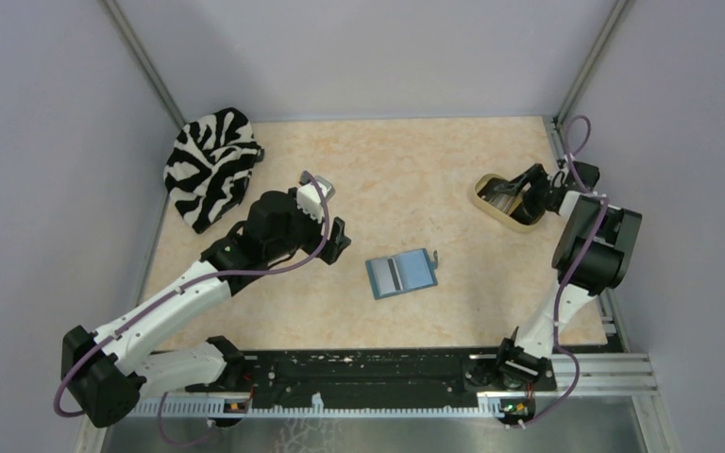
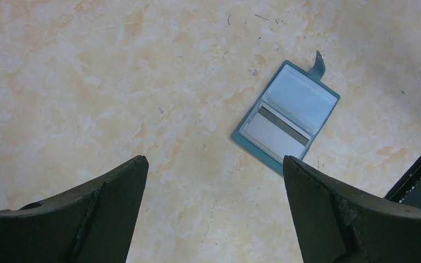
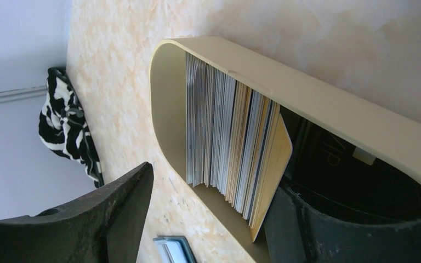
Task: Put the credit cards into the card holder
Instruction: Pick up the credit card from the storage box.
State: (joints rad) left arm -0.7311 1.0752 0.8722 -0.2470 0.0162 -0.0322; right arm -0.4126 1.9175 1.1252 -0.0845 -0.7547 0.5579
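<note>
Credit cards (image 3: 230, 148), thin, in pale, tan and dark tones, stand on edge, stacked in the beige oval tray (image 3: 329, 104) at the table's (image 1: 415, 170) far right. The teal folding card holder (image 1: 401, 274) lies open at mid-table. Right jaws are open and hold nothing: one finger outside the tray, one inside beside the stack. Left jaws are wide open, empty, near the holder.

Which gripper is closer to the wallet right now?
Left. The left gripper hovers open just left of the wallet, not touching it. The right gripper is farther off to the right, at the tray of cards.
</note>
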